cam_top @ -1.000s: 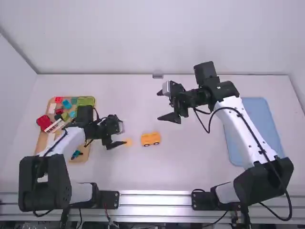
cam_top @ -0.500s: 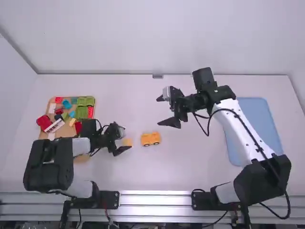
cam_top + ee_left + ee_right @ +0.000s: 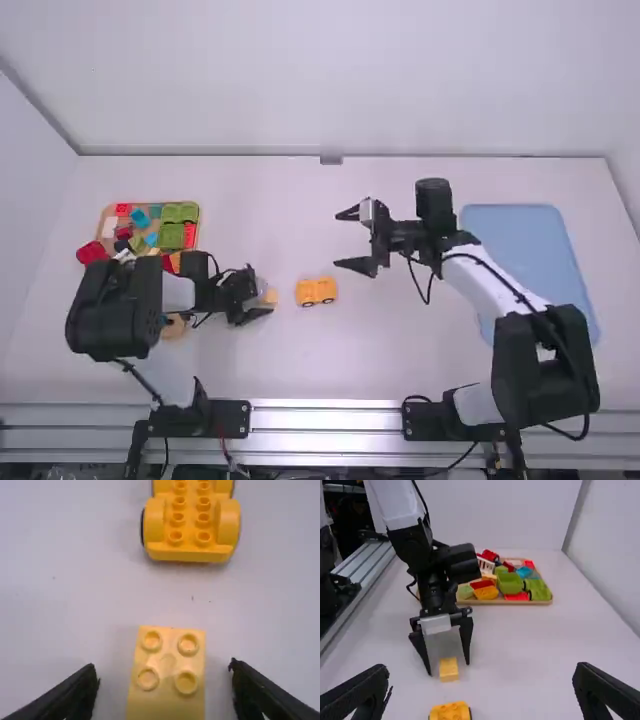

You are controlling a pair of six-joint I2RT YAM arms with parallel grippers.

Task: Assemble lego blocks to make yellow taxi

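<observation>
High view: my left gripper [image 3: 264, 294] is low at the small yellow block [image 3: 271, 297], and the wheeled yellow base [image 3: 316, 291] sits near it on the table [image 3: 380, 350]. It's hard to tell from up here how well the block is centred. My right gripper [image 3: 339, 239] hangs just beyond the base, fingers apart. The tray [image 3: 103, 216] is over on the left arm's side.

Left wrist view: fingers apart, the block between them, a gap on either side. I judge this is the lead-up to the grasp. If I close off-centre, one finger touches first and shoves or twists the block, and a skewed grip would spoil the stud fit later.

Right wrist view: these fingers are wide apart with nothing between them. The base stands on wheels, so a careless nudge or an off-line press could roll it away.
</observation>
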